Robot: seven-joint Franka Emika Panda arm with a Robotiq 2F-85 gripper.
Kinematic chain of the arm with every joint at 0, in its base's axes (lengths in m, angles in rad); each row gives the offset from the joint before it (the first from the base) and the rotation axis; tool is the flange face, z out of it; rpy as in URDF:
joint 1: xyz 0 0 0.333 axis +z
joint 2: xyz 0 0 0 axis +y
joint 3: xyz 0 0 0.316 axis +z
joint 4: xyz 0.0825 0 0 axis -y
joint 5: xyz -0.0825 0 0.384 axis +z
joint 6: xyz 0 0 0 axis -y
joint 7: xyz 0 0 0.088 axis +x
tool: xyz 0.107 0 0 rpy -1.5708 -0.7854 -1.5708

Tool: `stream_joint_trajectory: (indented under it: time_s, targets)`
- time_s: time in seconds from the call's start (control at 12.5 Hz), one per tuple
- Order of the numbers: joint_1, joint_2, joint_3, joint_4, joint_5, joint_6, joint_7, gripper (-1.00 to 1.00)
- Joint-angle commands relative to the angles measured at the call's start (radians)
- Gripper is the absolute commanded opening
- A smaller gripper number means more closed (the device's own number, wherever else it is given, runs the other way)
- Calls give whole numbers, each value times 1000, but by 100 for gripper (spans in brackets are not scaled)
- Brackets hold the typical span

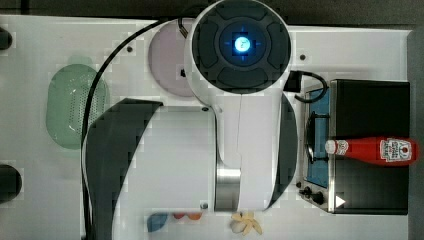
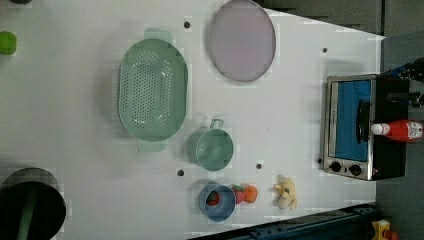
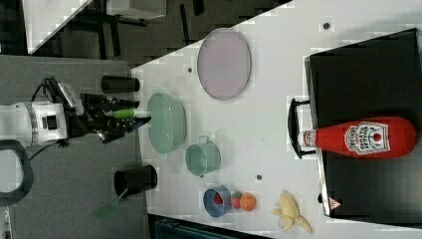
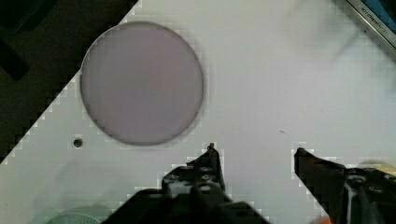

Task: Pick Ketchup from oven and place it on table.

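**A:** One slim red plastic ketchup bottle (image 1: 372, 150) with a white cap is lying on its side on top of the black boxy toaster oven (image 1: 370, 115). Anyone else seeing that?

**B:** Yep. Gripper (image 4: 254, 156) hangs over the white tabletop (image 4: 261, 70) beside the round lilac plate (image 4: 142, 83), fingers apart, nothing between them.

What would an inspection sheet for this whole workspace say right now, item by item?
Surface: white table with small dark holes.
Job's things: ketchup lies on its side on top of the oven, cap over the front edge; oven door shut.
Clutter: lilac plate, green colander, green cup, blue bowl with small fruit beside it, peeled banana.
Pincer: pincer open, empty, hanging over bare table near the plate.
Cables: black cable curves across the table in the top view.
Surroundings: dark cylinders at the table's edge; grey floor beyond.
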State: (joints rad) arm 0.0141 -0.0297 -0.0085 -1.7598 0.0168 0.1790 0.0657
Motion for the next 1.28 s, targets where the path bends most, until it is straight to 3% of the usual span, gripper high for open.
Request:
stream_joint_trajectory:
  time_s: [0.08, 0.24, 0.72, 1.28]
  targets:
    - [-34, -369, -15, -201, -23, -216, -23, 58]
    - [-34, -369, -18, -201, -24, -216, -23, 99]
    - [-61, -338, -158, -200, -25, -204, -23, 100]
    - [-73, -179, -421, -198, -25, 14, -23, 100]
